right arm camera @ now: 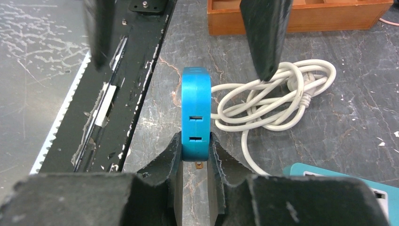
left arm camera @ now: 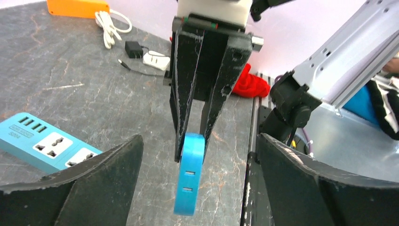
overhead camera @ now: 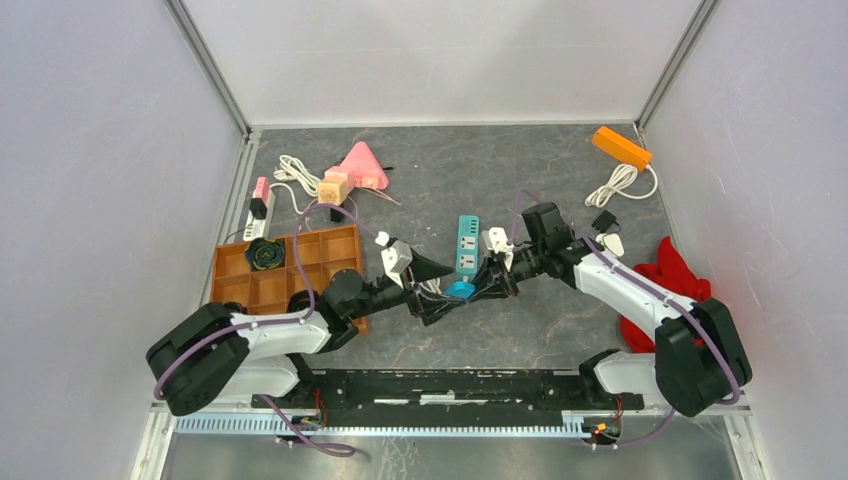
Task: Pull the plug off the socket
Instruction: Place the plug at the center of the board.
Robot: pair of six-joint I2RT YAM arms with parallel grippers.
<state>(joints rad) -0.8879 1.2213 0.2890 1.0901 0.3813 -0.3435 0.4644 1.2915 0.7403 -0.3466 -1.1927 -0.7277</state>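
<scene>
A bright blue plug [overhead camera: 459,290] hangs above the table between both arms. In the right wrist view my right gripper [right arm camera: 195,141] is shut on the plug's [right arm camera: 195,110] lower end, and a brass prong shows just behind the jaws. My left gripper [left arm camera: 200,139] is open, its wide-spread fingers [left arm camera: 108,174] on either side of the plug [left arm camera: 189,179] without touching it. The socket, a teal power strip [overhead camera: 467,244], lies flat on the table just beyond the plug, apart from it [left arm camera: 47,146].
A wooden compartment tray [overhead camera: 300,262] stands at the left. A coiled white cable [right arm camera: 268,99] lies beside the strip. At the back are an orange power strip [overhead camera: 620,147], a pink triangle [overhead camera: 362,165] and small white adapters [overhead camera: 610,240]. A red cloth [overhead camera: 665,280] lies at the right.
</scene>
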